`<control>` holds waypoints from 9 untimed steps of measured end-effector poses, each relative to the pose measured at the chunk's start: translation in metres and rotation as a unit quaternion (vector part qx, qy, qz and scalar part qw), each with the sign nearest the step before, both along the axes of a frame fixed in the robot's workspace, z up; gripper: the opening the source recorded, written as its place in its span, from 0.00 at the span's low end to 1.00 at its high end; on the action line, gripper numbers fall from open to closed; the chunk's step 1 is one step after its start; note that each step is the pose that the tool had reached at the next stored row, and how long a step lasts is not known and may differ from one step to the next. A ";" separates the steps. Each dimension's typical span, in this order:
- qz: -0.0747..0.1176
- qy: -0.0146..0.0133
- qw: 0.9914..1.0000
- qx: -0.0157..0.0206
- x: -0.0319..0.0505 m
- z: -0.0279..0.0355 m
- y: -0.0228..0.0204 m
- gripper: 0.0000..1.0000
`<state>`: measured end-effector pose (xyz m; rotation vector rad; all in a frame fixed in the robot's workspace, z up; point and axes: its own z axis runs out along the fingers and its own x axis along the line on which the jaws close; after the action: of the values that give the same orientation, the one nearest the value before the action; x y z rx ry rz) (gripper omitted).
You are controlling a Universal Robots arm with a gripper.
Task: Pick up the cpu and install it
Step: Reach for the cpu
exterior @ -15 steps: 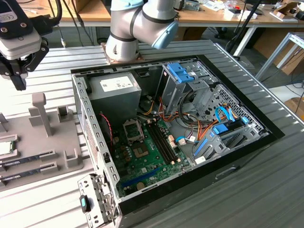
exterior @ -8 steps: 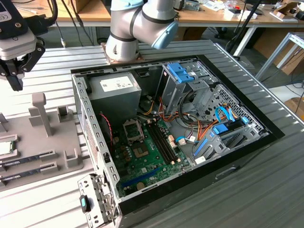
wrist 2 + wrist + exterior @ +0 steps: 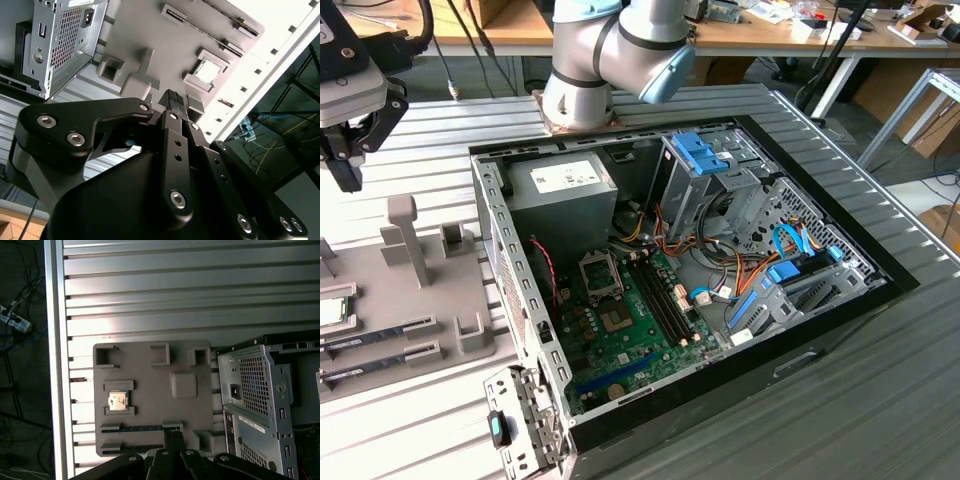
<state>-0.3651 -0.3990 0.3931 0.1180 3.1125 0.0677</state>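
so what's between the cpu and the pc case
In the first wrist view the cpu sits on the grey tray. Between it and the pc case stands one raised square block; the rest is bare tray.

The cpu (image 3: 118, 401) is a small flat square chip with a silvery metal top and a thin green edge. It lies flat, top side up and uncovered, in a square pocket of the grey tray (image 3: 150, 385), with low raised lips along two opposite sides. The tray rests on the ribbed metal bench (image 3: 175, 290). The chip sits on the side of the tray away from the computer case (image 3: 255, 390), near the two memory sticks (image 3: 135, 429) in their long slots
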 end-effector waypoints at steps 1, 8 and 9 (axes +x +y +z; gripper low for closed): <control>0.000 0.000 1.000 0.000 -0.0005 0.0000 0.0000 0.11; 0.000 0.000 1.000 0.000 -0.0043 0.0000 0.0000 0.11; 0.000 0.000 1.000 0.000 -0.0052 -0.0001 0.0000 0.11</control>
<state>-0.3703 -0.3990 0.3930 0.1180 3.1124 0.0677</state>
